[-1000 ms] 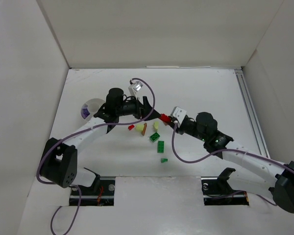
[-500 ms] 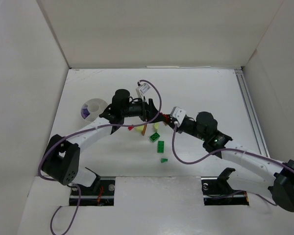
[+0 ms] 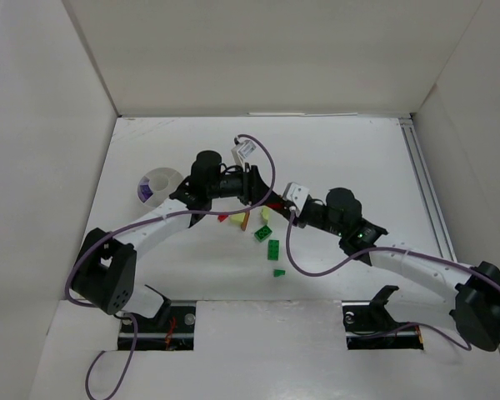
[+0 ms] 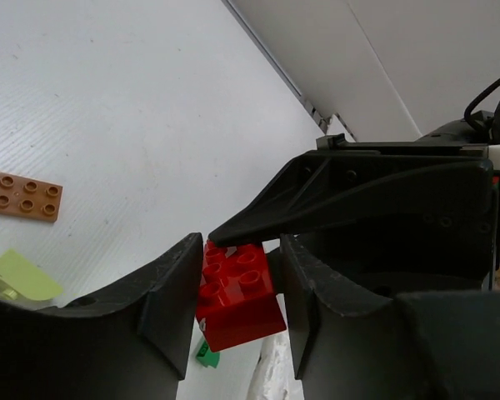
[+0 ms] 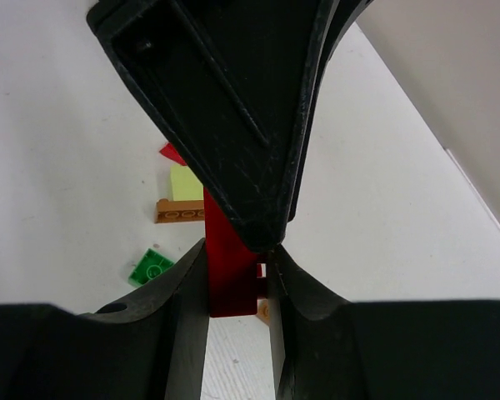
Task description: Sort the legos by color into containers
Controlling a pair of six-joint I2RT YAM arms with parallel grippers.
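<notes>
A red lego (image 3: 274,203) hangs above the table's middle, between both grippers. My right gripper (image 3: 278,207) is shut on it; the right wrist view shows the lego (image 5: 229,267) pinched between that gripper's (image 5: 237,250) fingers. My left gripper (image 3: 262,193) comes from the left. In its own view the red lego (image 4: 237,292) sits between its (image 4: 242,250) fingers, both against the lego's sides. Loose legos lie below: red (image 3: 223,218), pale green (image 3: 237,218), orange-brown (image 3: 246,220), and green ones (image 3: 272,249). The white cup container (image 3: 156,185) at the left holds purple pieces.
White walls box in the table on three sides. A metal rail (image 3: 425,192) runs along the right edge. A small green lego (image 3: 278,272) lies nearest the arm bases. The two arms' cables loop over the middle of the table.
My left gripper has swung right to the red lego and its jaws have narrowed around it. The right gripper kept its hold and shifted slightly left.
</notes>
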